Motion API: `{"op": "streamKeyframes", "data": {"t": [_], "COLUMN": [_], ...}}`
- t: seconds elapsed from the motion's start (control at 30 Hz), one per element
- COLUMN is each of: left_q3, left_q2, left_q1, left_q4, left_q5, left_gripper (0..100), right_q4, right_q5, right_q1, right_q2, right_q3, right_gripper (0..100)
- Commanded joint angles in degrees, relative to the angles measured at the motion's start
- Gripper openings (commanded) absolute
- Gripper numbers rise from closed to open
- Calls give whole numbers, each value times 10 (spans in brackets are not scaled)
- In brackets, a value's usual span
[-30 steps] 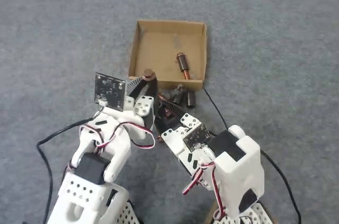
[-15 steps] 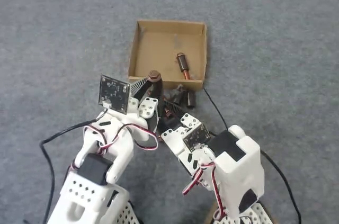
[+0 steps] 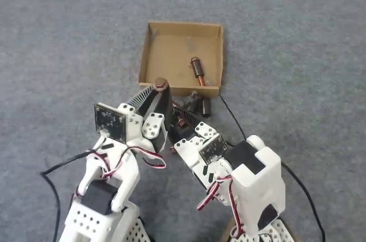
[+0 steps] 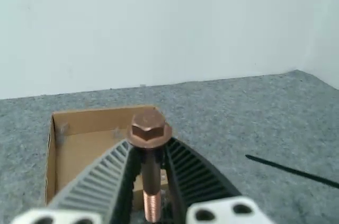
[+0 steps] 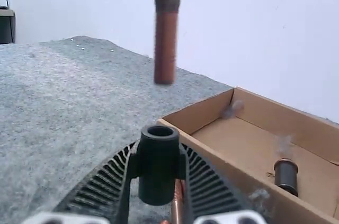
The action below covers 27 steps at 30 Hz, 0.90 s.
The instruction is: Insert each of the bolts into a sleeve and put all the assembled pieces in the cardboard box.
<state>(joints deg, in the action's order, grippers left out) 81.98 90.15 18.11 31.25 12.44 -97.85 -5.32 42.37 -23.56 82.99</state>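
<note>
**Jaws loaded: bolt on the left, sleeve on the right**

Left jaws: clamped on the shank of a copper-coloured bolt (image 4: 150, 166), which stands upright with the hex head up and the threaded end down. It is held above the bench (image 3: 297, 53), just outside the near wall of the cardboard box (image 3: 150, 53).

Right jaws: clamped round a black sleeve (image 5: 158, 163), upright, open mouth up. The bolt's threaded end hangs roughly over that mouth, apart from it.

Box contents: one assembled piece (image 3: 198, 69), lying close to the wall on the right arm's side.

Loose stock: a loose sleeve (image 3: 206, 106) on the bench just outside the box's near wall. Further dark parts lie beside it, too crowded to count.

Other: black cable (image 3: 231, 117) running over the bench from the box corner toward the right arm.
</note>
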Motion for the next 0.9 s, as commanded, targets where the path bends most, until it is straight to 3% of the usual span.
{"op": "streamKeyframes", "data": {"t": [0.0,0.77,0.87], "left_q3": [20,102,102], "left_q2": [41,142,141], "left_q1": [2,2,2], "left_q4": [0,0,0], "left_q5": [-4,-4,31], "left_gripper": [11,11,11], "right_q4": [-18,-29,-29], "right_q5": [8,31,31], "right_q1": [5,10,10], "right_q2": [7,33,33], "right_q3": [-5,20,21], "right_gripper": [6,6,6]}}
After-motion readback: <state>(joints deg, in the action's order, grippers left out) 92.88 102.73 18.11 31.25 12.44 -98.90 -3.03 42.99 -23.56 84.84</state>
